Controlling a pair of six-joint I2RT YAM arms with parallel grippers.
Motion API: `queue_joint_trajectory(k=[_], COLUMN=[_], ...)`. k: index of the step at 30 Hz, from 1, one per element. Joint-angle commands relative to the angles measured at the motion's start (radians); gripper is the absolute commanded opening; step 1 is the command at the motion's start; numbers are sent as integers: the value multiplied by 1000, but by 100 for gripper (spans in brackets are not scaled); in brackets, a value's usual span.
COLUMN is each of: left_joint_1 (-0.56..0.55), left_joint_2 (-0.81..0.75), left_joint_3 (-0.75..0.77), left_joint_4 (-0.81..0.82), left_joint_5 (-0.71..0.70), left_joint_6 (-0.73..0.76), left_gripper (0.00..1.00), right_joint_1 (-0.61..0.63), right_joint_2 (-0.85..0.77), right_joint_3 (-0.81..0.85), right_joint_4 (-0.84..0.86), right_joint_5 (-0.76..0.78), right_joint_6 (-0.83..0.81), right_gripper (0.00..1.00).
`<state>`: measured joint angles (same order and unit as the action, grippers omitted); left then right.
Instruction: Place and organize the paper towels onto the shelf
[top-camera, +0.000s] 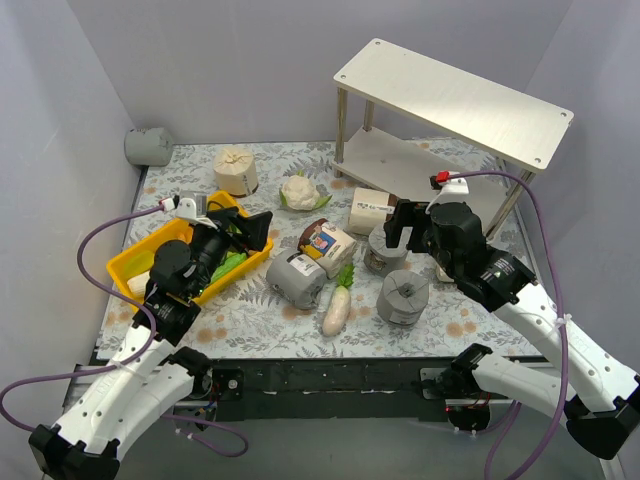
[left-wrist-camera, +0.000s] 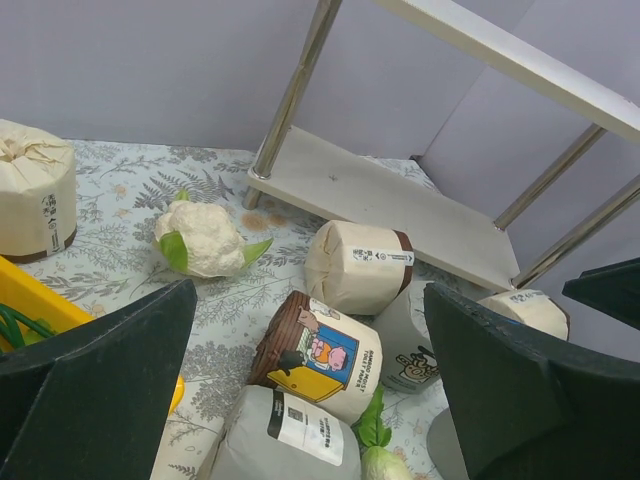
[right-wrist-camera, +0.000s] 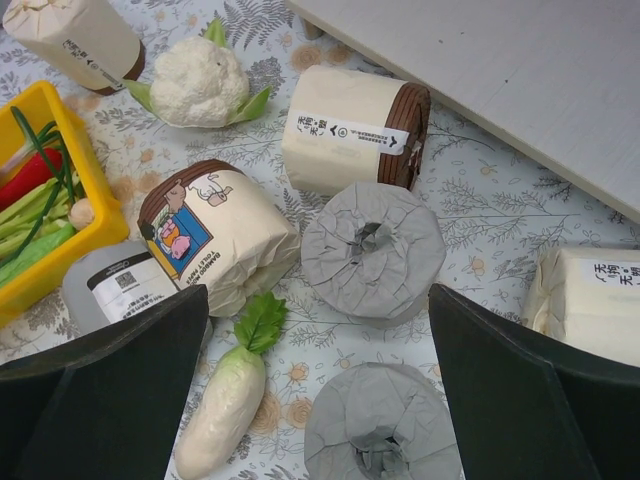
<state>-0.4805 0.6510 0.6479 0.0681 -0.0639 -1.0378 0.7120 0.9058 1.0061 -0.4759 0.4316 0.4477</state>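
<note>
The shelf (top-camera: 455, 100) stands at the far right of the counter (top-camera: 250, 315) with no roll on its top board or on what shows of its lower one, so I judge the work to be at its first pick. The paper towels lie loose on the counter in front of it, bar a corner grey roll (top-camera: 148, 146) at the far left. The right claw (top-camera: 405, 228) is spread wide and holds nothing, poised above an upright grey roll (right-wrist-camera: 372, 250). The left claw (top-camera: 243, 228), equally spread and unladen, hangs by the far corner of the yellow tray (top-camera: 125, 265), facing the labelled roll (left-wrist-camera: 318, 355). The right arm would do best to come straight down with its jaws either side of the upright roll's round wall, not on the pleated top, and close gently, since the wrap looks soft. Room is tight: a cream roll (right-wrist-camera: 350, 130) sits hard behind it, the labelled roll is just beside it and a near grey roll (right-wrist-camera: 380, 425) lies in front. Filling the lower board from the back would leave later rolls space. Of the containers, the shelf bears nothing visible; the tray holds green stalks (right-wrist-camera: 35, 225) and a red piece (right-wrist-camera: 30, 175), no roll.
</note>
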Motion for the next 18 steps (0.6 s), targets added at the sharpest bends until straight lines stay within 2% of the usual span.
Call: queue_joint_trajectory(k=[1, 11, 16, 18], left_joint_1=[3, 3, 3, 3], left_joint_2=[-14, -19, -16, -16], left_joint_3=[10, 10, 9, 12], left_joint_4=[7, 7, 6, 2], left_joint_5=[-11, -19, -22, -24], left_joint_6=[-2, -2, -2, -2], left_gripper=[98, 98, 98, 98], right_joint_1=[3, 3, 3, 3], right_joint_2=[-22, -18, -2, 8], right_joint_3=[17, 9, 15, 19], right_joint_4=[13, 13, -61, -111], right_joint_5=[48, 44, 129, 180], right_joint_6=[26, 40, 179, 213], right_gripper=[99, 99, 98, 94])
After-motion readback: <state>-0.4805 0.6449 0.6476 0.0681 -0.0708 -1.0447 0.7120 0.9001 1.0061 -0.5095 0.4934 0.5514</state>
